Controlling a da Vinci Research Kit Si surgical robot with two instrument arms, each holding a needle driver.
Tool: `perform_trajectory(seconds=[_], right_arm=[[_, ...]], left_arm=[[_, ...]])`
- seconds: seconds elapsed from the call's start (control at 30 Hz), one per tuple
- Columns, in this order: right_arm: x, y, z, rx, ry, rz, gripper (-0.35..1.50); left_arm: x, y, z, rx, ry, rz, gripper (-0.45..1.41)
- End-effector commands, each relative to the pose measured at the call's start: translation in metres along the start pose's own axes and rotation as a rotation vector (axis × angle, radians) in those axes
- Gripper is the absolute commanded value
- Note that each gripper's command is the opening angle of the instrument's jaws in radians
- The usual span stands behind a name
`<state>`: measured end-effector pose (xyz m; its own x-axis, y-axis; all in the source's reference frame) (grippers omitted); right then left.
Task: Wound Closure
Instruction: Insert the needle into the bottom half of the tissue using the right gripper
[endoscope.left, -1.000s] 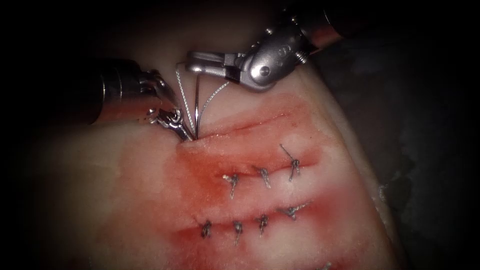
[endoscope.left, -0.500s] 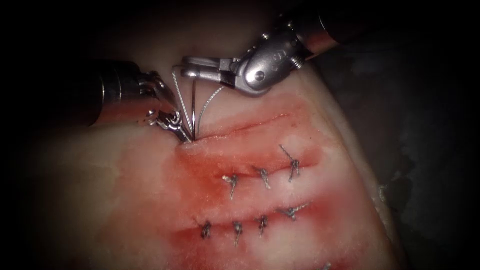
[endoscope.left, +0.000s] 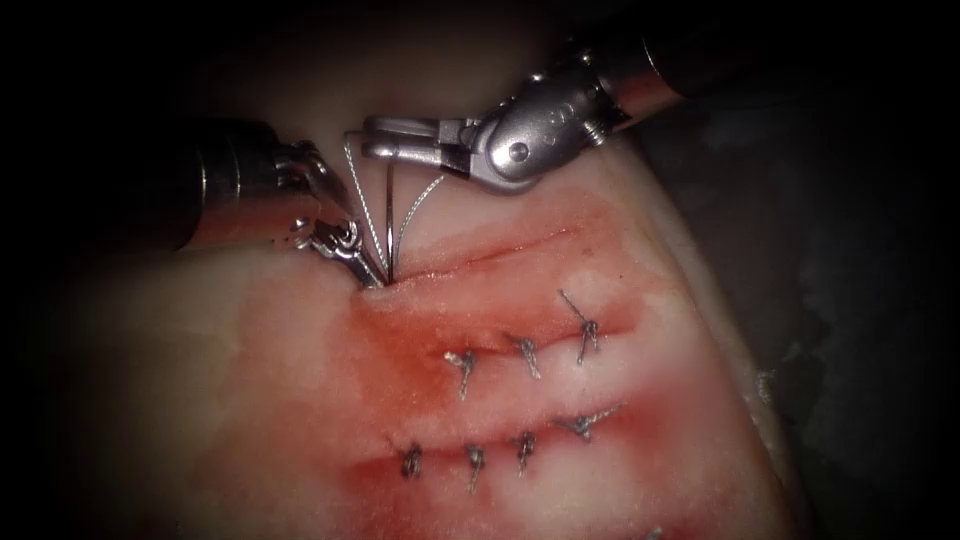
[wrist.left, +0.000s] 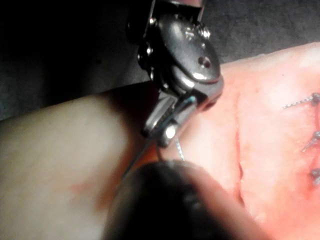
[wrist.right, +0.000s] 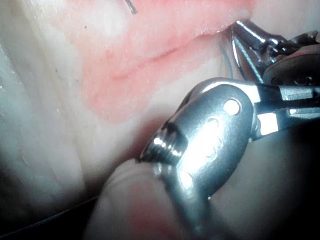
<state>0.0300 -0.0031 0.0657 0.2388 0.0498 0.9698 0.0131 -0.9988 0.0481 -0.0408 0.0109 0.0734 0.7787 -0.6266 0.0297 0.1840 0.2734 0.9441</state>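
Note:
The tissue (endoscope.left: 250, 400) has an open cut (endoscope.left: 500, 252) running up to the right. At the cut's left end the curved needle (endoscope.left: 386, 215) stands up out of the tissue, its lower part buried. My right tool (endoscope.left: 375, 137) reaches in from the upper right, jaws shut on the needle's upper end. Braided thread (endoscope.left: 362, 195) hangs in two strands from those jaws to the cut's end. My left tool (endoscope.left: 368, 275) comes from the left, shut on the tissue edge at the cut's left end, beside the needle. The right wrist view shows the left tool's jaws (wrist.right: 245, 42) meeting that edge.
Two lower cuts are closed with rows of knotted stitches (endoscope.left: 525, 355) (endoscope.left: 472, 458), short thread ends sticking up. Red fluid (endoscope.left: 420, 350) stains the tissue around them. The tissue's right edge (endoscope.left: 720, 300) drops off to a dark bench.
The right tool has shifted a little to the left, tipping the needle's upper end leftward with it. The left tool has stayed where it was.

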Motion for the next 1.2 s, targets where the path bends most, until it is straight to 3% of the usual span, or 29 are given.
perform_trajectory(seconds=[0.03,1.2], right_arm=[[0.0006,0.0000,0.0007,-0.002,-0.001,-0.002,-0.35],[0.0012,0.0009,0.0009,0.009,0.020,0.120,-0.35]], left_arm=[[-0.0009,0.0004,0.0000,-0.002,-0.002,0.003,-0.45],[-0.0007,0.0003,0.0002,-0.002,0.001,0.001,-0.45]])
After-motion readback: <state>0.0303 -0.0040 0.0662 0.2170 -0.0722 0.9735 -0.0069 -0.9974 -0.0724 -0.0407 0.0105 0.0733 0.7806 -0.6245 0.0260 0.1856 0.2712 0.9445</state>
